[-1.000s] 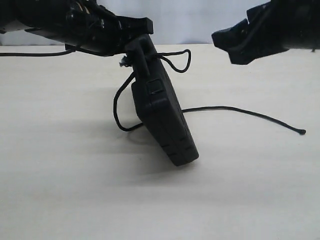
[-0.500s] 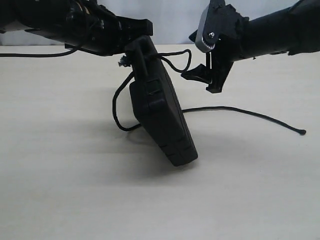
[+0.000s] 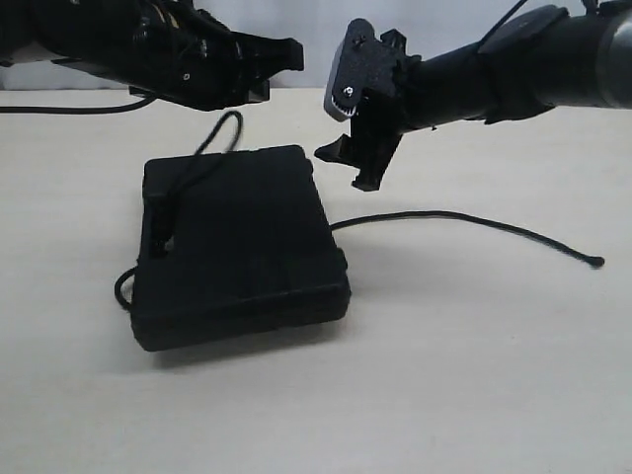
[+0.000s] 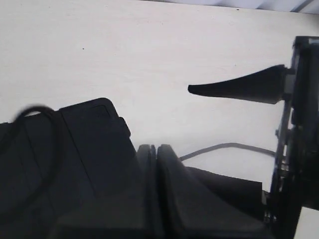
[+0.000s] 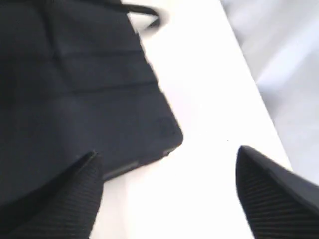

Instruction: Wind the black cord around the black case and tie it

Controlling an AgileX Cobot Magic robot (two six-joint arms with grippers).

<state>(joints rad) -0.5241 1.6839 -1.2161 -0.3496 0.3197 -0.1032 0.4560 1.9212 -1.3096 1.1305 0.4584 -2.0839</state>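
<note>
The black case (image 3: 242, 247) lies flat on the table (image 3: 474, 375), left of centre. The black cord (image 3: 464, 217) loops over its 11 o'clock corner and trails from under it toward 3 o'clock. The left gripper (image 3: 289, 54) hangs at the case's 12 o'clock, jaws pressed together. The right gripper (image 3: 344, 168) hovers at 1 o'clock, jaws wide.

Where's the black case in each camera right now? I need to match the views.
Exterior view: black case lies flat on the table, left of centre.
Left wrist view: the picture's lower left, dark bulk.
Right wrist view: fills the picture's upper left.
Shared landmark: the black cord running out from the case's edge.
</note>
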